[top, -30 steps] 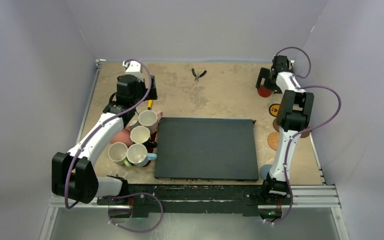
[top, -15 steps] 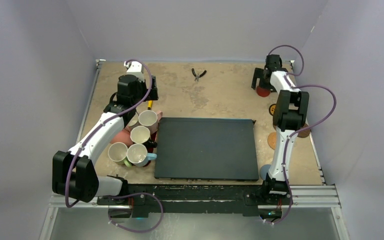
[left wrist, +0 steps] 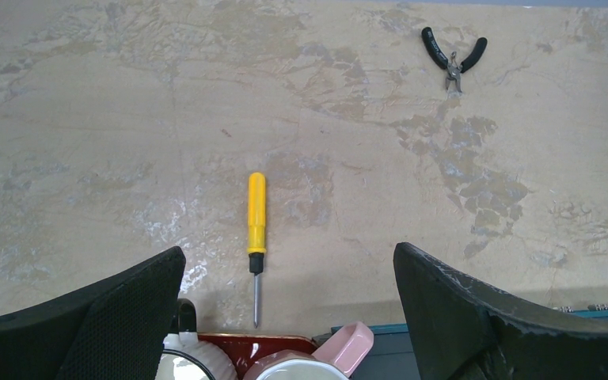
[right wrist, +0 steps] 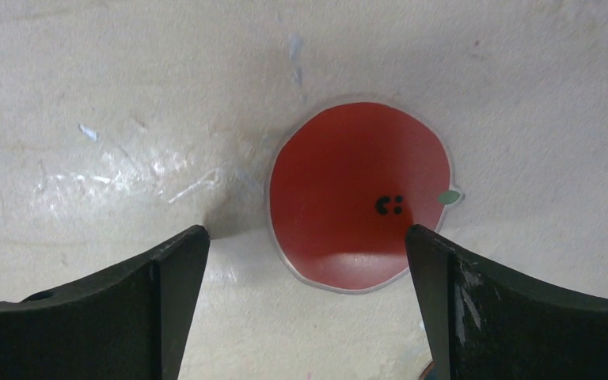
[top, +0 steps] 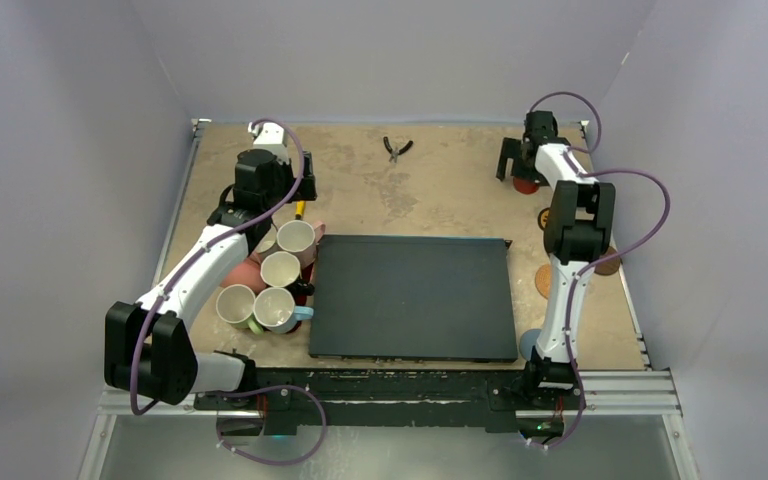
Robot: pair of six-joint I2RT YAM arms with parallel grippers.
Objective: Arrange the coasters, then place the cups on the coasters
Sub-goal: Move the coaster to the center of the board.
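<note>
My right gripper point(top: 522, 170) hangs open over the far right of the table. The red coaster point(right wrist: 360, 194), round with a small black mark, lies flat just ahead of its tips point(right wrist: 305, 237), nearer the right finger. More coasters line the right edge: yellow point(top: 544, 217), brown wood point(top: 543, 280), dark brown point(top: 608, 266) and grey-blue point(top: 528, 343). Several cups point(top: 280, 269) cluster at the left. My left gripper point(left wrist: 287, 253) is open and empty above the pink cup point(left wrist: 301, 366) and a white cup with a black handle point(left wrist: 186, 360).
A large black mat point(top: 412, 297) fills the middle. The cups stand on a red tray point(left wrist: 229, 348). A yellow screwdriver point(left wrist: 256, 214) lies just beyond the tray, and black pliers point(top: 396, 148) lie at the far centre. Grey walls enclose the table.
The right gripper has shifted slightly left, still close to the red coaster. The left arm has not moved.
</note>
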